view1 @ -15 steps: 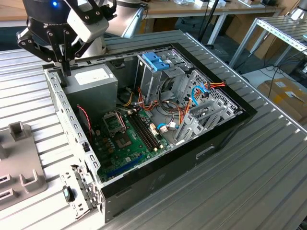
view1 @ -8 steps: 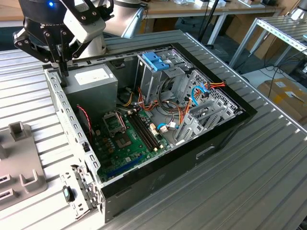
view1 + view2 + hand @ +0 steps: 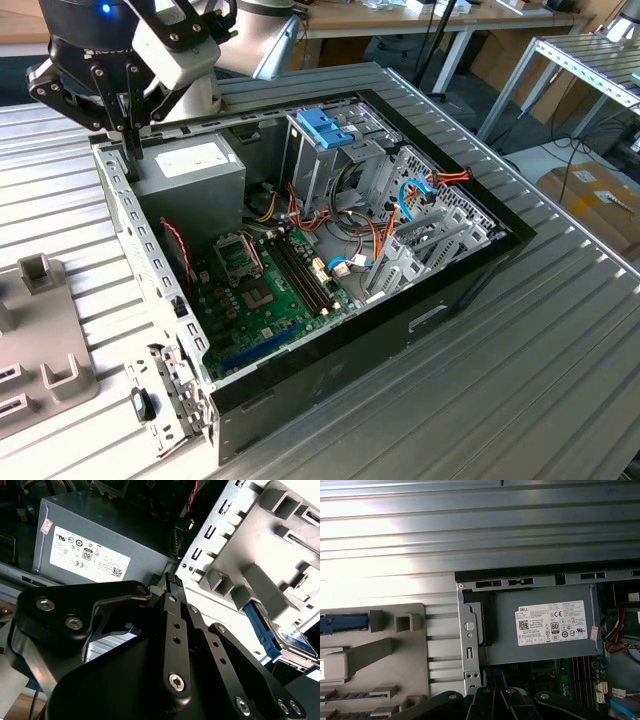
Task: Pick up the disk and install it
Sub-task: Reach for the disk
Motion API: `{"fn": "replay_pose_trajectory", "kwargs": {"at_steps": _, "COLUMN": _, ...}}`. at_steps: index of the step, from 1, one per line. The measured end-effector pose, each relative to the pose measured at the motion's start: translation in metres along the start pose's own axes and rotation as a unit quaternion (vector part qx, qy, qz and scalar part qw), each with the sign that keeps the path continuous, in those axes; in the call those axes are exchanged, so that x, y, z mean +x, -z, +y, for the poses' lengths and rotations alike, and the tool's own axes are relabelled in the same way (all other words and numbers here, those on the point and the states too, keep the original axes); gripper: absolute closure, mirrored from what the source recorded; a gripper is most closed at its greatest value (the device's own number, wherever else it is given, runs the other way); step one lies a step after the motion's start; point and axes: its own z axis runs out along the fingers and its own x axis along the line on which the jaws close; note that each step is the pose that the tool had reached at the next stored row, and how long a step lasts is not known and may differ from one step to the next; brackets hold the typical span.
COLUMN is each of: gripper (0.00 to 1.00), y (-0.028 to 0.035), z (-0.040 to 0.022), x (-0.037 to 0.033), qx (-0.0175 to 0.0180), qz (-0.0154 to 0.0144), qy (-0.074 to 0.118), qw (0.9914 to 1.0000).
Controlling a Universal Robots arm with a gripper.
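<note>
**Open computer case** (image 3: 330, 350): lies on its side on the ribbed metal bench (image 3: 560, 380). Inside we count:
- a grey power supply (image 3: 190, 165) in the far corner, toward the exterior view's left
- a green motherboard (image 3: 260, 290), nearer
- a metal drive cage topped by a blue bracket (image 3: 325, 125), farther toward the exterior view's right
- coloured cables (image 3: 452, 177) strung among these

**Grey fixture tray** (image 3: 40, 340): sits on the bench just beside the case, at the exterior view's left. The case's perforated side wall (image 3: 130, 225) stands between the tray and the power supply.

**The disk** (image 3: 295, 641): lies in the tray with its light-blue rail (image 3: 344, 622) along one edge. It is well apart from the gripper.

**Gripper** (image 3: 130, 150): hangs over the far corner of the case, at the side wall and next to the power supply. We see the jaws together, with nothing held between them. We cannot tell whether the tips touch the wall.
</note>
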Motion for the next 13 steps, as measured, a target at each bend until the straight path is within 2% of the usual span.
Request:
{"fn": "replay_pose_trajectory", "kwargs": {"at_steps": 3, "gripper": 0.89, "y": 0.0, "z": 0.0, "x": 0.0001, "qx": 0.0, "qz": 0.0, "qy": 0.0, "qw": 1.0}}
{"fn": "replay_pose_trajectory", "kwargs": {"at_steps": 6, "gripper": 0.89, "y": 0.0001, "z": -0.0003, "x": 0.0032, "qx": 0.0, "qz": 0.0, "qy": 0.0, "qw": 1.0}}
{"fn": "replay_pose_trajectory", "kwargs": {"at_steps": 10, "gripper": 0.89, "y": 0.0002, "z": -0.0007, "x": 0.016, "qx": 0.0, "qz": 0.0, "qy": 0.0, "qw": 1.0}}
{"fn": "replay_pose_trajectory", "kwargs": {"at_steps": 11, "gripper": 0.89, "y": 0.0002, "z": -0.0005, "x": 0.0217, "qx": 0.0, "qz": 0.0, "qy": 0.0, "qw": 1.0}}
{"fn": "replay_pose_trajectory", "kwargs": {"at_steps": 13, "gripper": 0.89, "y": 0.0001, "z": -0.0002, "x": 0.0269, "qx": 0.0, "qz": 0.0, "qy": 0.0, "qw": 1.0}}
